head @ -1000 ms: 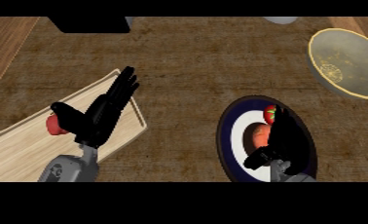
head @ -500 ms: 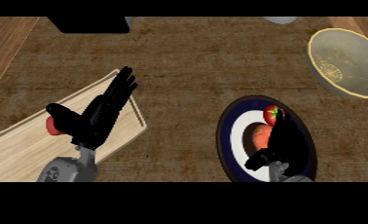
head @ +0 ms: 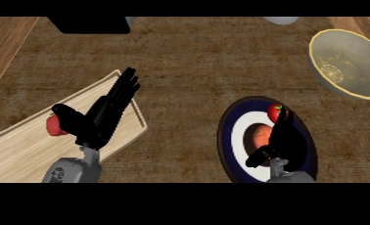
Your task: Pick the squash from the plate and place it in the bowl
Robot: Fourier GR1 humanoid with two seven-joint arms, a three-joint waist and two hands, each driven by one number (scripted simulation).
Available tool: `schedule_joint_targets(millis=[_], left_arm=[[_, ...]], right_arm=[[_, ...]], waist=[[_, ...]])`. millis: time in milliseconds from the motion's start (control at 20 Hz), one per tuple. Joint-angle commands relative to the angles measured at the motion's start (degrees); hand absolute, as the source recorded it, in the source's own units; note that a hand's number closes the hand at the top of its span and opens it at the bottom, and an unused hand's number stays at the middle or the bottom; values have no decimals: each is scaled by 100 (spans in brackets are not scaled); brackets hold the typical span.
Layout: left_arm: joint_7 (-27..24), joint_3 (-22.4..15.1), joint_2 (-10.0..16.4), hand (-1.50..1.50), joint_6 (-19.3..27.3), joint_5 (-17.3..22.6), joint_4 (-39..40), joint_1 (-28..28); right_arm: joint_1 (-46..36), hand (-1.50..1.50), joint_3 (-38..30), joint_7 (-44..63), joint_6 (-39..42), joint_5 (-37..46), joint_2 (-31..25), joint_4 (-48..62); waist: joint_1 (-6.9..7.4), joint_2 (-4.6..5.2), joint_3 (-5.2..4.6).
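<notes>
On the near-right plate [head: 226, 141], the squash [head: 257, 134] looks light, stiff, smooth-skinned, probably slippery; the right hand [head: 282, 137] hovers over it, fingers straight, unclosed. Wrap its middle.

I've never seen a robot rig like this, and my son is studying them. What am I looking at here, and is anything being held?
This is a single picture taken from the robot's own head, looking steeply down at a wooden counter. The two black shapes are its hands, on grey forearms that come in from the lower edge. The left robot hand is open with straight fingers, resting over a wooden board that carries a small red item. The right robot hand lies over a dark-rimmed plate and covers most of the squash, an orange and red piece. Whether it has gripped the squash cannot be told from this view. The yellowish bowl, where the squash should go, stands apart at the upper right.
</notes>
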Motion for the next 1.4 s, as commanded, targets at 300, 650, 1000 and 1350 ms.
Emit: schedule_joint_targets(millis=[300,650,1000,1350], left_arm=[[-10,349,-84,0,-194,-95,317,-226],[-204,211,-212,0,-319,-246,313,74],[5,263,-184,0,-266,-183,159,-93],[-276,326,-204,0,-226,-273,194,123]], right_arm=[[-487,150,-239,-714,-731,136,-76,1138],[-71,150,338,-330,-303,618,0,363],[148,150,1109,-3451,758,-261,-1655,-64],[996,150,253,-5929,-146,-811,-3723,-896]], waist=[[13,31,24],[-8,22,22],[3,21,30],[-128,3,25]])
